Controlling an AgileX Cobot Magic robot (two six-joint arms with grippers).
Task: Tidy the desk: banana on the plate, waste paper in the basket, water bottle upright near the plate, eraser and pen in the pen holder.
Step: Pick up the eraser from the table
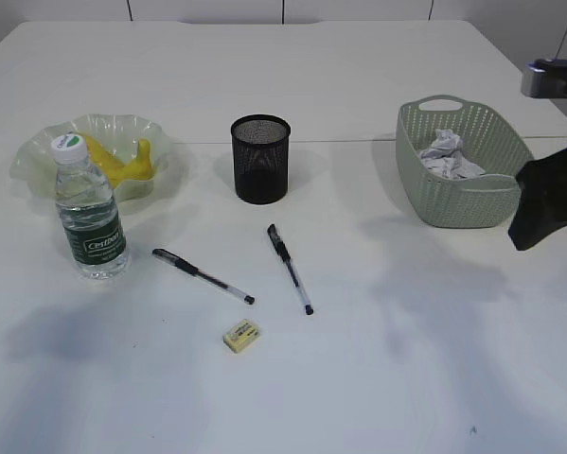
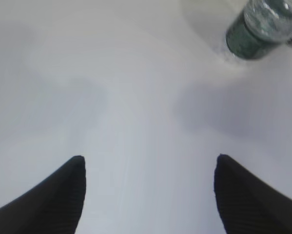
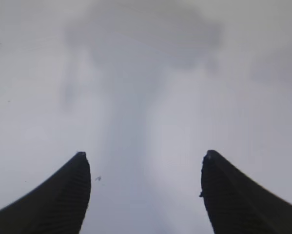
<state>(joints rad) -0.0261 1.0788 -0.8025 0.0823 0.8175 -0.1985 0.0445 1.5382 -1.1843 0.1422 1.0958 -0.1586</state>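
Observation:
The yellow banana [image 1: 124, 163] lies on the clear wavy plate [image 1: 37, 156] at the left. The water bottle [image 1: 89, 210] stands upright in front of the plate; its base shows in the left wrist view [image 2: 262, 27]. The crumpled waste paper [image 1: 449, 154] lies in the green basket [image 1: 453, 203] at the right. Two pens [image 1: 203, 276] [image 1: 290, 255] and a yellow eraser [image 1: 240, 335] lie on the table in front of the black mesh pen holder [image 1: 260, 159]. My left gripper [image 2: 148, 168] is open and empty over bare table. My right gripper [image 3: 145, 163] is open and empty; its arm [image 1: 548, 199] shows at the right edge.
The white table [image 1: 359, 378] stretches across the view. The far edge of the table meets a white wall. The left arm is out of the exterior view.

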